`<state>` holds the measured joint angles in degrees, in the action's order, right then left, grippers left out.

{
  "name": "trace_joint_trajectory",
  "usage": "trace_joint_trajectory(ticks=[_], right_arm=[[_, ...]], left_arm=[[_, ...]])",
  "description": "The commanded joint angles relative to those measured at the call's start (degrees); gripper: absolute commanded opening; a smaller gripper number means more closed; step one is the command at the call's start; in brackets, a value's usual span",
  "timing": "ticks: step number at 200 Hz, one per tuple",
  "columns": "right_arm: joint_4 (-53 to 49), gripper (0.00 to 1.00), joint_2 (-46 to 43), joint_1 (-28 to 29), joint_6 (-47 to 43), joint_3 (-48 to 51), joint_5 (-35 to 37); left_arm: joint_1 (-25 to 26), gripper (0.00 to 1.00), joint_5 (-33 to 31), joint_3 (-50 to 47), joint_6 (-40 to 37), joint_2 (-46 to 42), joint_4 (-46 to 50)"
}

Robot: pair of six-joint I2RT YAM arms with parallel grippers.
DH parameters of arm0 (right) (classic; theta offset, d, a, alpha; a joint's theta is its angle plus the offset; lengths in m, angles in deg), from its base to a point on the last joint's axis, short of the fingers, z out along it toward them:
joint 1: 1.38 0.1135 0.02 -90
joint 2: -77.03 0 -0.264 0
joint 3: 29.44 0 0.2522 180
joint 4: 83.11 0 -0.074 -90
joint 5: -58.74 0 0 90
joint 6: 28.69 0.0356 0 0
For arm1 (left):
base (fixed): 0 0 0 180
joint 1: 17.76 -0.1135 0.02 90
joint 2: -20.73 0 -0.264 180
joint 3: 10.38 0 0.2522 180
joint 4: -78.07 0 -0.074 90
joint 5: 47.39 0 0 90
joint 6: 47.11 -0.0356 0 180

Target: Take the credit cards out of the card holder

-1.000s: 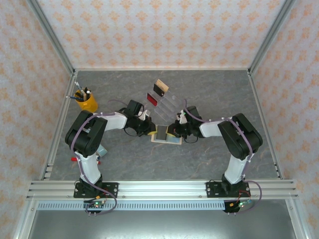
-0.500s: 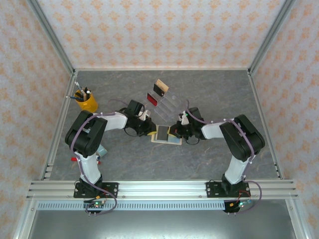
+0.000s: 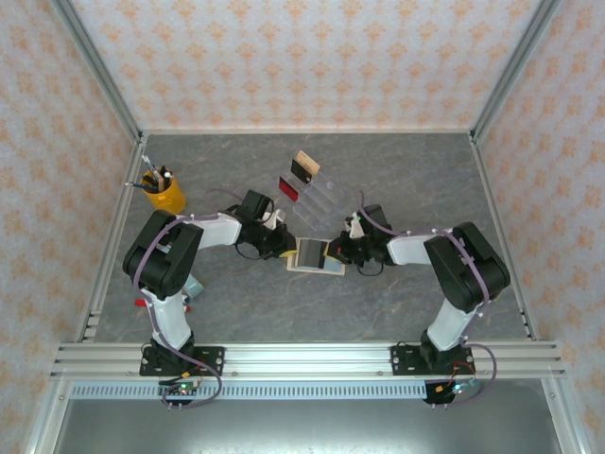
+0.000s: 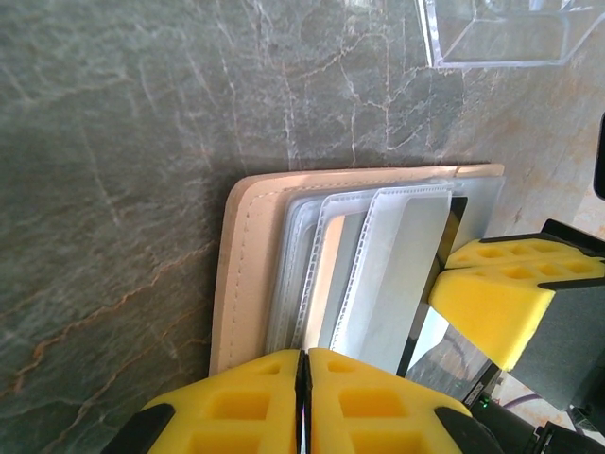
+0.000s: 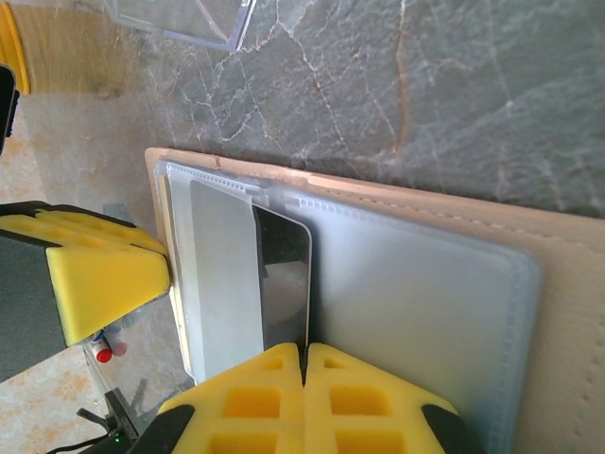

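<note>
Open card holder point(image 3: 315, 257) on grey table point(image 3: 378, 303)

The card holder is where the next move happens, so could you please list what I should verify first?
1) holder open and flat: ok.
2) dark card partly exposed from its sleeve: ok.
3) right gripper shut, tips at the dark card's edge: ok.
4) left gripper slightly open at the holder's other side: ok.
5) left gripper actually pinning the holder: cannot tell.
6) red card and tan card out of the holder, at the stand: ok.

Tan card holder point(image 5: 572, 312) lies open, dark card point(image 5: 284, 274) protruding.
</note>
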<state>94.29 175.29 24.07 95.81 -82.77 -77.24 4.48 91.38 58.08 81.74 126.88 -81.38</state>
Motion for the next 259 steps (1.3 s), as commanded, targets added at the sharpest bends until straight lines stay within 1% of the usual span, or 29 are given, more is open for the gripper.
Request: trace_joint_trajectory(ticks=[1,27,51,69,78,106,152,183,209,239,259], right_arm=[[-2.83,0.00,-1.95,-0.75,-1.89,0.90,2.11],[-1.02,0.00,-1.03,-0.69,-1.13,0.55,-0.51],[0.72,0.17,0.20,-0.74,0.14,0.64,-1.23],[1.88,0.26,1.03,-0.68,0.81,0.64,-1.51],[2.23,0.28,1.44,-0.75,1.08,0.55,-1.66],[3.27,0.29,2.70,-0.71,1.55,0.47,-2.36],[2.25,0.28,3.32,-0.67,1.51,-0.42,-1.67],[-4.22,0.28,3.09,0.11,-0.35,-2.12,3.26],[-8.45,0.28,3.10,1.23,-1.44,-3.46,6.90],[-9.49,0.28,4.32,3.05,-1.49,-5.17,7.74],[-8.22,0.27,5.26,4.11,-0.69,-5.83,7.14]], left_arm=[[-0.20,0.11,-1.62,-0.11,-1.80,-3.66,3.08],[0.12,0.13,-0.97,0.26,-1.31,-5.91,2.18],[1.82,0.14,-0.68,1.00,0.34,-5.76,-0.01],[3.27,0.14,-1.20,2.35,0.98,-4.15,-0.43],[3.72,0.14,-1.38,2.72,1.37,-3.26,-0.92],[4.30,0.13,-2.04,3.83,2.41,-0.50,-1.47],[4.39,0.09,-6.17,4.46,1.58,2.48,3.31],[4.39,0.08,-8.87,3.46,1.75,2.92,5.31],[4.39,0.08,-9.75,2.47,2.17,2.88,5.63],[4.39,0.08,-9.22,1.52,2.60,2.92,4.91],[4.39,0.08,-9.05,1.21,2.55,2.92,4.73]])
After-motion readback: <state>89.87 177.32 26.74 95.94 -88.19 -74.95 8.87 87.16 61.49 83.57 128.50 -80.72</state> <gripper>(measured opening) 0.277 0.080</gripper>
